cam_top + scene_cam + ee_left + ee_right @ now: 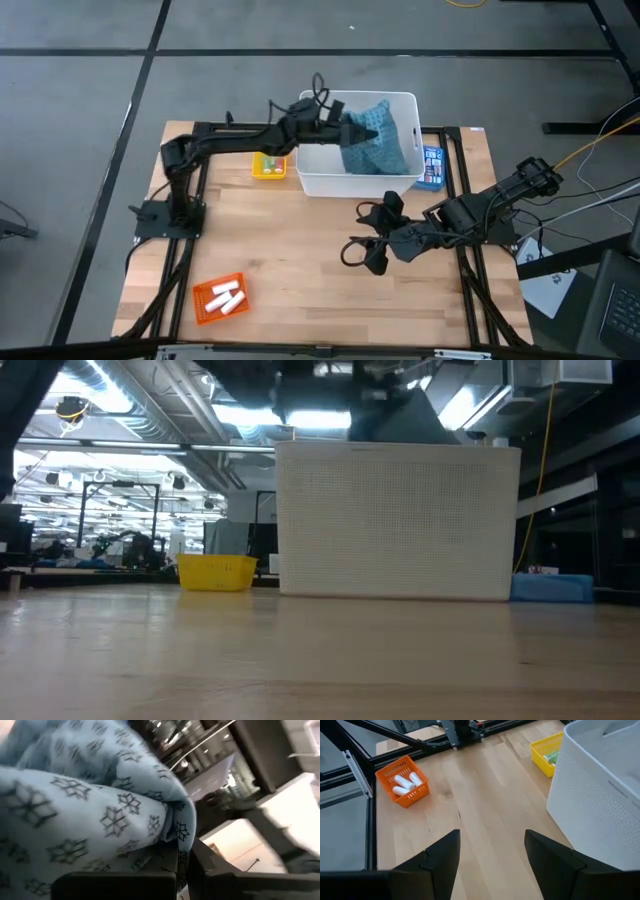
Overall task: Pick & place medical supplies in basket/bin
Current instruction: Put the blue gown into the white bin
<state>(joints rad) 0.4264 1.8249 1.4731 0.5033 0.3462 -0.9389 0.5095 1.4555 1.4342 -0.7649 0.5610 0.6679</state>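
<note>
High view: the left gripper (345, 122) is over the white bin (405, 180), which stands at the far edge of the table (300, 250), about mid-width. The gripper's fingers are clamped on the teal patterned pouch (380, 145), which hangs into the bin with its bulk draped toward the bin's right wall. The yellow tray (268, 166) sits just beside the bin's left wall; the blue box (432, 167) is just beside its right wall. The orange tray (220, 298) lies near the table's front left corner with the white rolls (230, 298) inside. The right gripper (370, 240) waits above bare table right of centre, just in front of the bin.

Low view: the bin's front wall (400, 520) fills the middle, with the yellow tray (216, 572) to one side and the blue box (550, 588) to the other. Neither gripper can be made out clearly.

Left wrist view: pouch cloth (90, 805) fills the left part of the picture, pinched at the fingers (172, 870).

Right wrist view: the right fingers (445, 852) are spread wide apart and hold nothing. The orange tray (402, 782) with rolls (406, 784), the yellow tray (545, 750) and the bin wall (595, 805) lie ahead.

Judgement: the placing step for the pouch is in hand. The next move calls for lowering slightly, parting the left fingers and lifting clear of the rim without snagging the cloth.
</note>
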